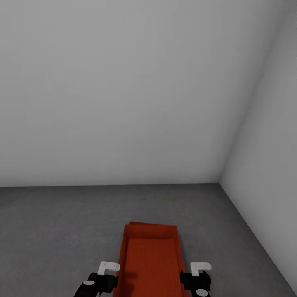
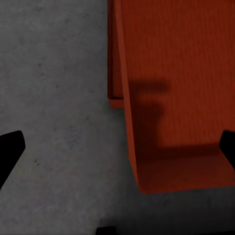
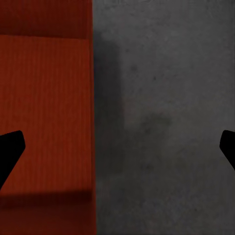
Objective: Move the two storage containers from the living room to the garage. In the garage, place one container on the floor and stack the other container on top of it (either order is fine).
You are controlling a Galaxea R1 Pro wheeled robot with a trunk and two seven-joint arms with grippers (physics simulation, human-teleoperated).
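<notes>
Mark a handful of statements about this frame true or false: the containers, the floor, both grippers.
1. The upper container sits on a second container below it. True.
2. The containers stand on wood planks. False: the floor is grey concrete.
3. The left gripper grips the container's wall. False: its fingers are spread, one over bare floor.
4. The right gripper is open. True.
5. A red car stands behind the containers. False: a plain white wall does.

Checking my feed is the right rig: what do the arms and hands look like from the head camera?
Both arms end in black, blocky wrist housings. The left hand and right hand each carry white angular bracket-like fingers. A white round disc sits on each black wrist. No cables or markings are visible.
</notes>
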